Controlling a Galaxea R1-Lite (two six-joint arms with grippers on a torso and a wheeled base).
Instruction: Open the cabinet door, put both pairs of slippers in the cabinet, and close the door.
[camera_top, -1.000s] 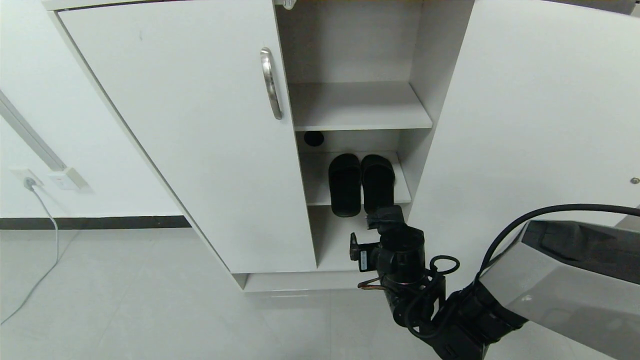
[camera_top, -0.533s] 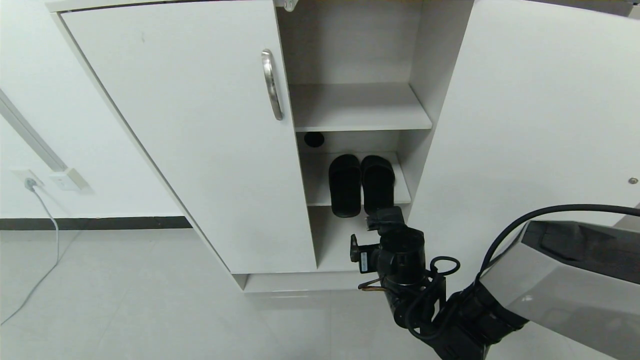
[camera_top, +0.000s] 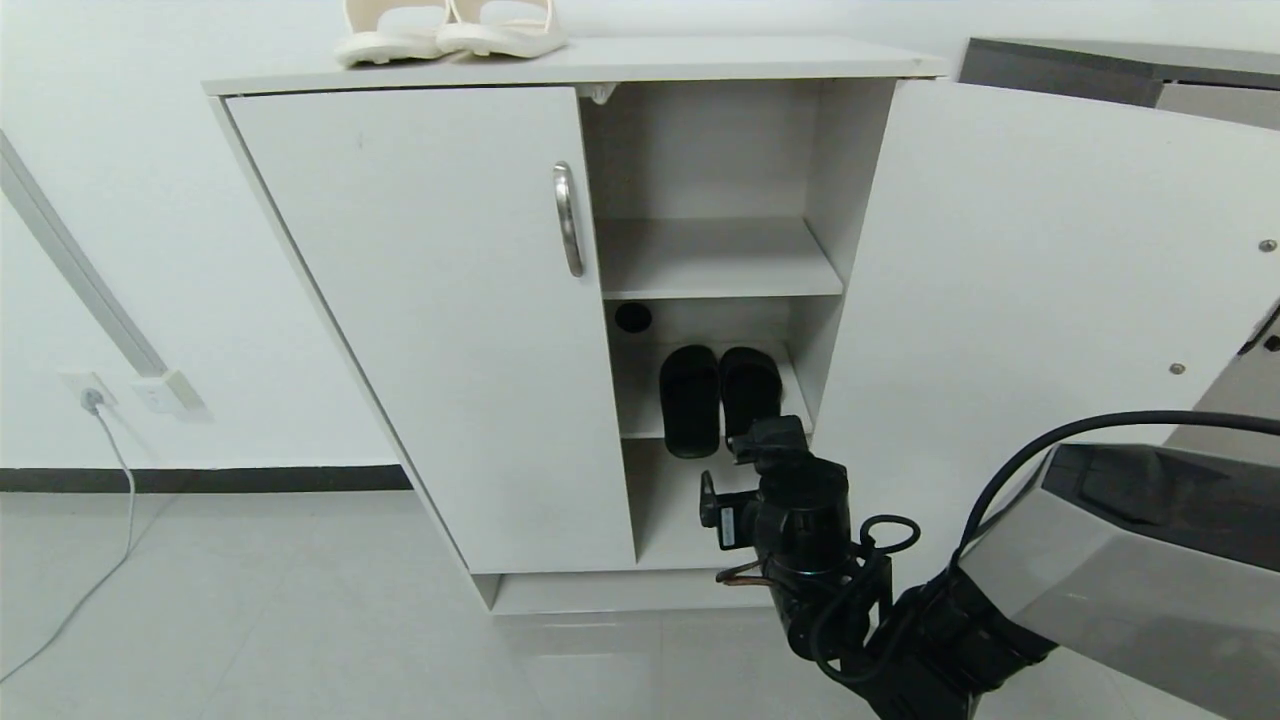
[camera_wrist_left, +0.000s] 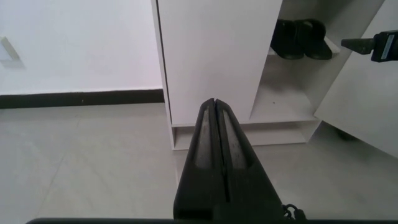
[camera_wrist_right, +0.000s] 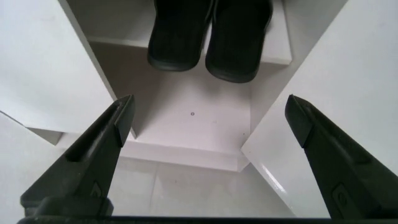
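The right gripper (camera_top: 768, 438) is held spread wide and empty before the open cabinet (camera_top: 600, 75), its fingers (camera_wrist_right: 112, 134) framing the lowest compartment. It is found at the same spot in the head view as a second ago. The left gripper (camera_wrist_left: 213, 104) is clenched on nothing, low above the floor (camera_wrist_left: 81, 162) and aimed toward the closed left door (camera_top: 430, 320). Just beyond the right gripper, at 12 o'clock, the black slippers (camera_top: 720, 398) are seen lying side by side on the lower shelf (camera_top: 640, 400), their near ends slightly over its front edge. What has changed is the head view itself: the whole picture has been shifted downward, so the camera has been moved and the slippers and cabinet have not. By that shift the cabinet top has been brought into view, with the cream slippers (camera_top: 450, 30) resting on it at about 11 o'clock from the right gripper, well apart and far higher. The right door (camera_top: 1050, 280) is swung fully open. It is judged that one pair is stowed, that the cream pair is next to be fetched, and that the door is not yet to be closed.
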